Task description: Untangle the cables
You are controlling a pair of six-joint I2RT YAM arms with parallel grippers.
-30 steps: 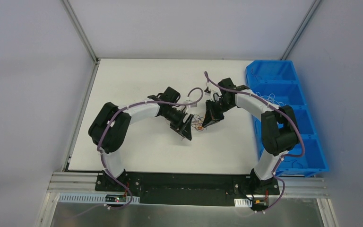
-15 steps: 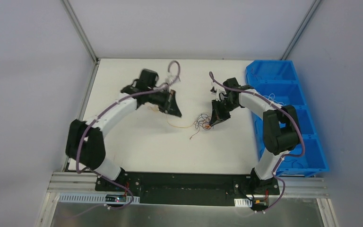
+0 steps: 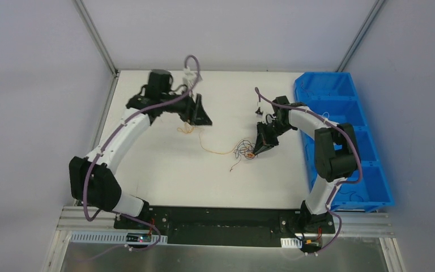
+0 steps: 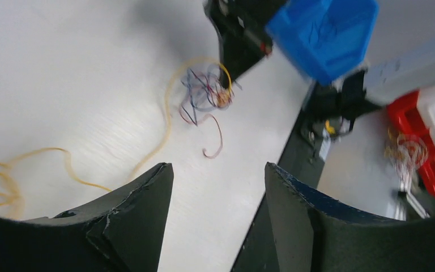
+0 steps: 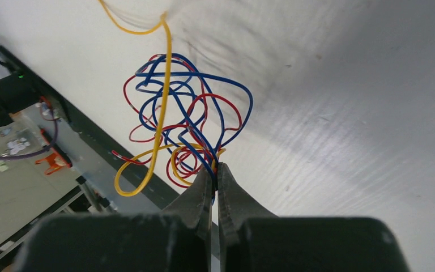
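the right hand [image 5: 215, 180] is clenched on the cables [image 5: 184, 122], a clump of blue, red and yellow loops lying mid-desk [image 3: 147, 170]; how they knot is hard to make out. one orange cable [image 4: 169, 113] trails toward the left hand [image 4: 218, 170], which is released, fingers apart. it runs on behind one finger [image 4: 130, 221] to a loose coil. farther right, the blue bin [image 3: 340, 113] is blurred in the left wrist view.

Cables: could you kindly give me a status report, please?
Right gripper shut on cable clump. Left gripper open, empty. Yellow cable trails out of clump. Nothing obstructing.
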